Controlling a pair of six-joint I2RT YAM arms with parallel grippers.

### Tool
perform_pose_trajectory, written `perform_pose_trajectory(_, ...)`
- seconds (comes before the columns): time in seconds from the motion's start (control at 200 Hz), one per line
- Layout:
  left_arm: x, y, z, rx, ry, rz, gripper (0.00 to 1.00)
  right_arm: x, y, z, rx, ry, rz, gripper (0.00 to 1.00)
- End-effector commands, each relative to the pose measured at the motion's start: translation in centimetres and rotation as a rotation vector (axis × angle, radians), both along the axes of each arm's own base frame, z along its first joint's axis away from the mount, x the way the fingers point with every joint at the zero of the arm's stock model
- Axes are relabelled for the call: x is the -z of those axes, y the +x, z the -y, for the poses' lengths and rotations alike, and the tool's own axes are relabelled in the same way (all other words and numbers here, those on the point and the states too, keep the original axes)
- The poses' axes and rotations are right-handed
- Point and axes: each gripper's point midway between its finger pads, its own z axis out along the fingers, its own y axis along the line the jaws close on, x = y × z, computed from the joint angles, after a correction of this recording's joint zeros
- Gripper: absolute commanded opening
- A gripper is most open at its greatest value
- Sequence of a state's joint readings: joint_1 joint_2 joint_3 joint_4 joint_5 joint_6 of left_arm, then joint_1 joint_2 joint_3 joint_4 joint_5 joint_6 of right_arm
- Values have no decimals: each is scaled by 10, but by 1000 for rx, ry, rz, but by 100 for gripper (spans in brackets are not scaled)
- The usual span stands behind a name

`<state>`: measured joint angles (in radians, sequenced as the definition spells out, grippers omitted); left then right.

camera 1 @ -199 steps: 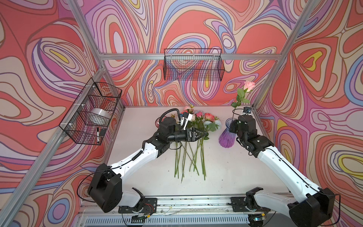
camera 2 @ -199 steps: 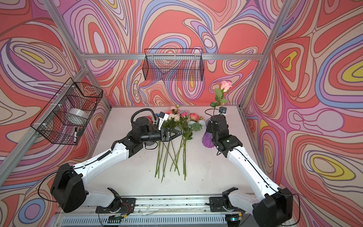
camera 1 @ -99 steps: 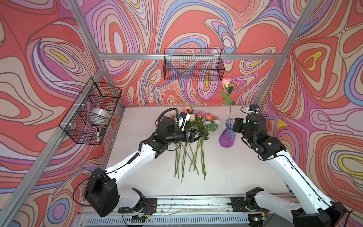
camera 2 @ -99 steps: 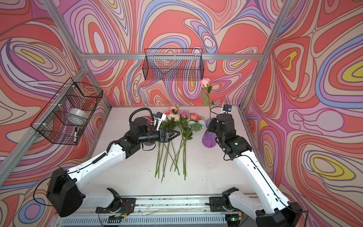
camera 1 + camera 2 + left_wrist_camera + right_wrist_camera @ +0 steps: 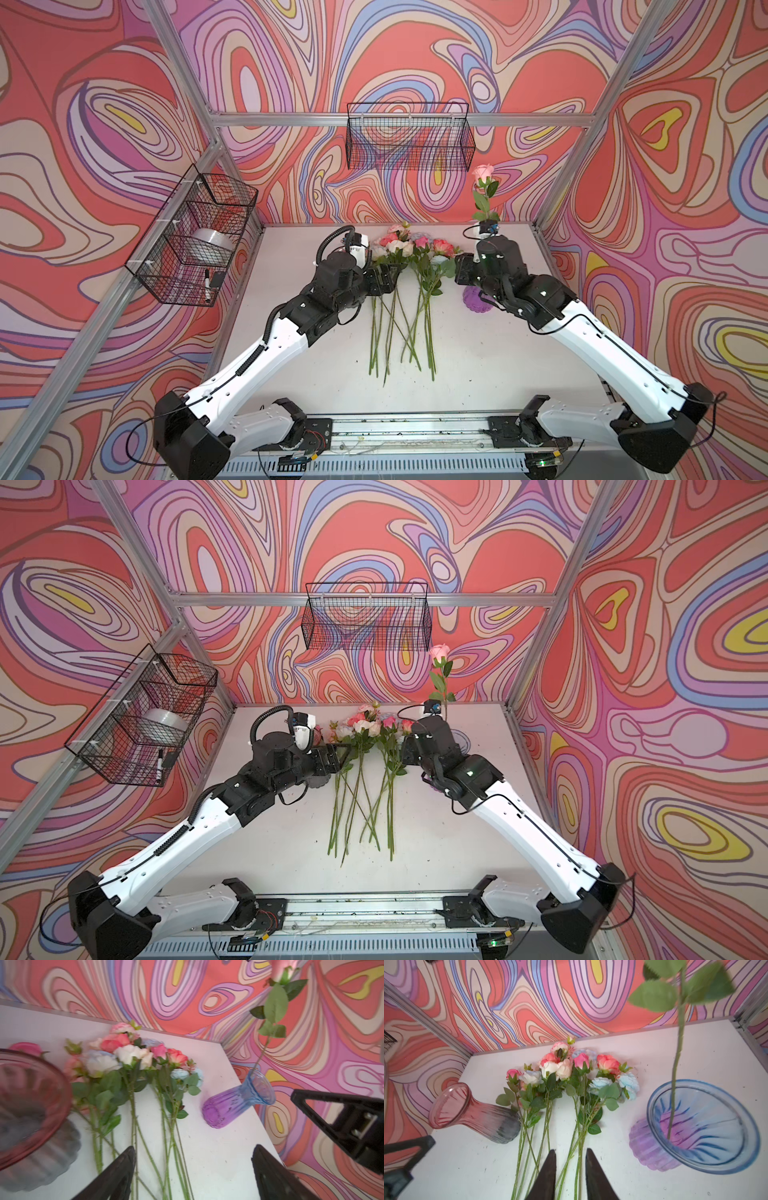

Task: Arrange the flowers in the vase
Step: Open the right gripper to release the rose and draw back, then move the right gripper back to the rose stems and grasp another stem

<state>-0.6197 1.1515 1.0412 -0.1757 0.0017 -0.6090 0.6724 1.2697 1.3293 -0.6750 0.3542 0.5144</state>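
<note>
Pink rose (image 5: 483,172) stands in blue-purple vase (image 5: 645,1147); other flowers (image 5: 399,246) lie on counter (image 5: 478,353). L pincer (image 5: 193,1147) gapes, released; R pincer (image 5: 571,1150) barely parted, prob. empty.

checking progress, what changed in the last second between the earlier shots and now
The right pincer left the pink rose standing in the blue-purple vase, and swung toward the loose flowers. Those lie as before; the open left pincer moved and turned.
</note>
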Motion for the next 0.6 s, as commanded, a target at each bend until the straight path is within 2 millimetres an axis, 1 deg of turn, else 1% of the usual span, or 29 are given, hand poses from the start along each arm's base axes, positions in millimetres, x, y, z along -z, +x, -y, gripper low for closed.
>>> perform_pose_trajectory(0.0, -7, 8, -44, -214, 74, 29, 89, 47, 3, -2, 68, -86, -128, 22)
perform_pose_trajectory(0.05, -10, 8, -49, -230, 63, 40, 89, 64, 6, -6, 70, -111, -170, 18)
perform_pose_trajectory(0.115, -12, 7, -51, -235, 51, 57, 89, 91, 11, -19, 42, -106, -229, 15)
perform_pose_trajectory(0.19, -15, 5, -52, -236, 38, 65, 89, 115, 16, -34, 11, -95, -272, 15)
perform_pose_trajectory(0.23, -15, 5, -52, -235, 32, 62, 89, 124, 18, -38, 4, -100, -293, 16)
perform_pose_trajectory(0.27, -15, 4, -50, -229, 29, 60, 89, 138, 21, -43, 0, -114, -322, 16)
perform_pose_trajectory(0.381, -12, 5, -45, -211, 17, 45, 89, 176, 29, -40, 24, -146, -398, 17)
perform_pose_trajectory(0.431, -9, 5, -43, -203, 14, 32, 88, 189, 32, -39, 28, -148, -422, 17)
perform_pose_trajectory(0.511, -3, 6, -37, -183, 9, 9, 88, 203, 35, -36, 29, -131, -445, 20)
perform_pose_trajectory(0.596, 4, 8, -31, -165, 7, -20, 87, 215, 37, -32, 30, -110, -468, 20)
